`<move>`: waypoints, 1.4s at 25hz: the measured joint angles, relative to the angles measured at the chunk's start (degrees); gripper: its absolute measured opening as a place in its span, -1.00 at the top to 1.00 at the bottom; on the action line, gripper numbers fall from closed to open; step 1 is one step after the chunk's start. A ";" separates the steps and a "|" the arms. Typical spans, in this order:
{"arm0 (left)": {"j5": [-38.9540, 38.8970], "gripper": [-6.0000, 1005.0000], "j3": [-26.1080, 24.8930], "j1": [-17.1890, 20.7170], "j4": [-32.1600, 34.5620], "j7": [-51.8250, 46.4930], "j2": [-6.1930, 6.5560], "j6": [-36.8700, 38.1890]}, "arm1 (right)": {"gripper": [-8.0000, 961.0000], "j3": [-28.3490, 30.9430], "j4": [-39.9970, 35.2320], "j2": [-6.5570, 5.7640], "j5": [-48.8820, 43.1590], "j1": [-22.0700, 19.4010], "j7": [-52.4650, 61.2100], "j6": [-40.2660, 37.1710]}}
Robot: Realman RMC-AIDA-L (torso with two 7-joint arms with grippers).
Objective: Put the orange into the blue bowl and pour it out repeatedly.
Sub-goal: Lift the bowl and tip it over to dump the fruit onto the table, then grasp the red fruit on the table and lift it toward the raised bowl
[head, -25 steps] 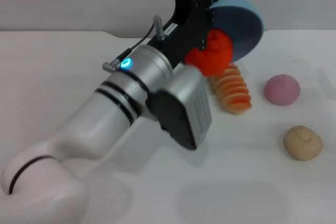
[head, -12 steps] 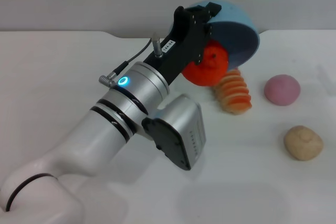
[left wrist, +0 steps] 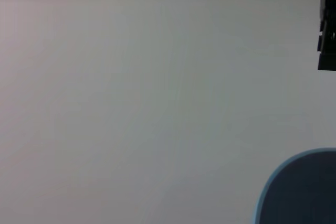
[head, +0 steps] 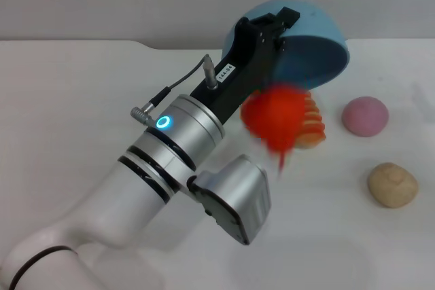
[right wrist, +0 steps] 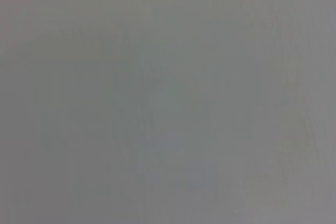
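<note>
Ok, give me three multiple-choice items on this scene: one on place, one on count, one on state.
1. Where is the orange?
A. deep in the bowl
B. outside and below the tipped blue bowl
C. beside the beige ball

2. How many ball-shaped items lie to the right?
A. two
B. four
C. none

3. How is the bowl held?
A. upright
B. tipped, held by the left hand
C. flat on the table

Answers: 1 B, it shows blurred under the rim. 2 A, pink ball and beige ball. 3 B, its opening faces down and sideways.
</note>
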 joint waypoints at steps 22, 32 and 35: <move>-65.68 0.99 -29.93 -10.80 -4.18 -3.03 0.77 47.35 | -0.21 3.16 -31.84 -0.89 -50.39 -0.44 53.36 -1.71; -59.26 0.99 -47.33 -19.05 -17.36 -24.03 1.51 77.41 | -0.21 6.38 -36.31 -3.84 -61.19 6.90 66.76 -18.98; -55.83 0.99 -50.43 -19.61 -16.18 -27.66 1.36 77.95 | -0.21 5.26 -38.75 -3.30 -62.82 8.12 68.07 -23.06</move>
